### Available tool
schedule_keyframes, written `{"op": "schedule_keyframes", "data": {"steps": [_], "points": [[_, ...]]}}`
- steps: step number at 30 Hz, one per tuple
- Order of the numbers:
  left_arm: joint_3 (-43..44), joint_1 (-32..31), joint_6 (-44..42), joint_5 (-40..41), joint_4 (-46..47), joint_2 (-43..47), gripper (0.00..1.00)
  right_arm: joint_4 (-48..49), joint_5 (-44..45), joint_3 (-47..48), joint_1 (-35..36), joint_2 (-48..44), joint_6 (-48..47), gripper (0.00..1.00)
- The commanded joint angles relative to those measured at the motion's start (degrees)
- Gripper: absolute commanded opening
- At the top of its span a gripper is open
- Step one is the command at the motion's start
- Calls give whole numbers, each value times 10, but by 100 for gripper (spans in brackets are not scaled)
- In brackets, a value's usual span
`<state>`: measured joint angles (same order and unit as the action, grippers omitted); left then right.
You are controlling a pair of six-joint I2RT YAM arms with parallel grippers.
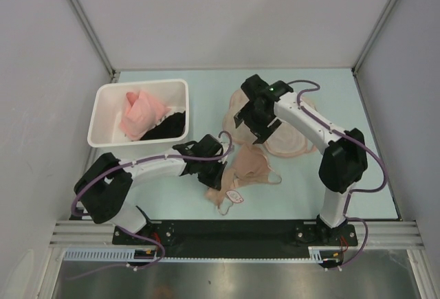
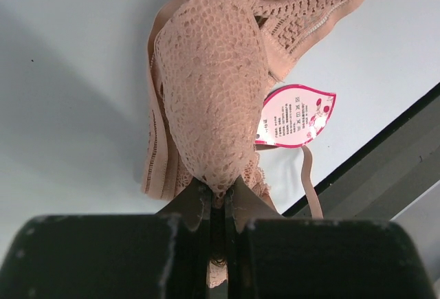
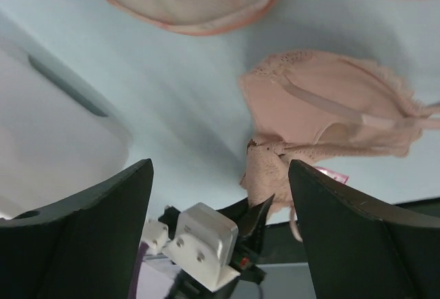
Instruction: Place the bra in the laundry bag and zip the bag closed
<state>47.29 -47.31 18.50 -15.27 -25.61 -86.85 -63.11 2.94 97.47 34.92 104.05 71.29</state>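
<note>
Near the front edge, mid-table, the left gripper (image 2: pixel 220 206) pinches the lace rim of the beige bra (image 1: pixel 249 167), with its pink-edged tag (image 2: pixel 295 117) beside it. Behind, the right gripper (image 1: pixel 256 126) hangs wide open over the two-lobed laundry bag (image 1: pixel 297 144). Bare table stretches beyond to the far edge.

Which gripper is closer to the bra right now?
Left. The left gripper is shut on the edge of the bra. The right gripper is open and apart from it, up by the laundry bag.
</note>
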Motion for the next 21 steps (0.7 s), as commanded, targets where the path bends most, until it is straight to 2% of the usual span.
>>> {"op": "schedule_keyframes", "data": {"steps": [1, 7, 21], "points": [[-11, -8, 19, 13, 32, 31, 0, -73, -24, 12, 9, 25, 171, 84], [-20, -12, 20, 20, 35, 46, 0, -61, -34, -48, 5, 37, 235, 80], [-27, -38, 27, 21, 47, 48, 0, -59, 22, -10, -16, 130, 246, 76]]}}
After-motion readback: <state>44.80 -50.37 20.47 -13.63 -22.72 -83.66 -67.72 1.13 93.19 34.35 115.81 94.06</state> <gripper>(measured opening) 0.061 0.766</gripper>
